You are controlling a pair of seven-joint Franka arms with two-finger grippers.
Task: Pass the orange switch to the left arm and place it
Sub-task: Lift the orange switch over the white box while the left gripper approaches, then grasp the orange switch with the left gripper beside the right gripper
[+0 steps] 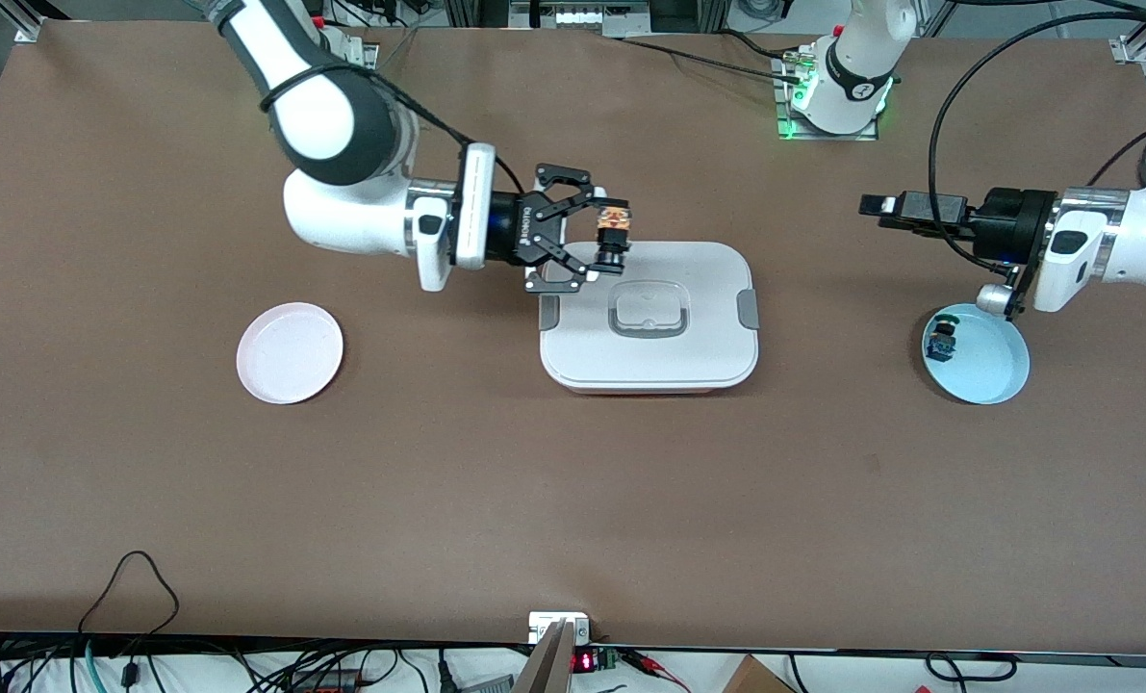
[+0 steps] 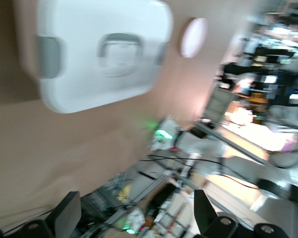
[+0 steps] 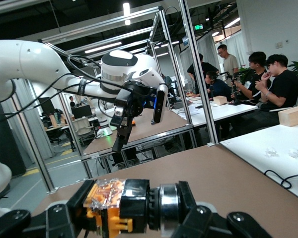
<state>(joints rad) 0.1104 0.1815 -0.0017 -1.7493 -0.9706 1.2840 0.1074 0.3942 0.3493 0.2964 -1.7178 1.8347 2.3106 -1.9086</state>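
Observation:
My right gripper (image 1: pixel 603 241) is shut on the orange switch (image 1: pixel 615 225) and holds it in the air over the corner of the white box (image 1: pixel 649 361) that faces the right arm's base. The right wrist view shows the switch (image 3: pixel 129 206) clamped lengthwise between the pads, orange part at one end and metal ring at the other. My left gripper (image 1: pixel 876 205) is open and empty, in the air over the table between the box and a blue plate. It also shows in the left wrist view (image 2: pixel 134 213), pointing toward the box (image 2: pixel 99 59).
A blue plate (image 1: pixel 991 371) with a small green-capped blue switch (image 1: pixel 940 339) lies under the left arm's wrist. A pink plate (image 1: pixel 290 352) lies toward the right arm's end of the table. The left arm's hand shows in the right wrist view (image 3: pixel 131 106).

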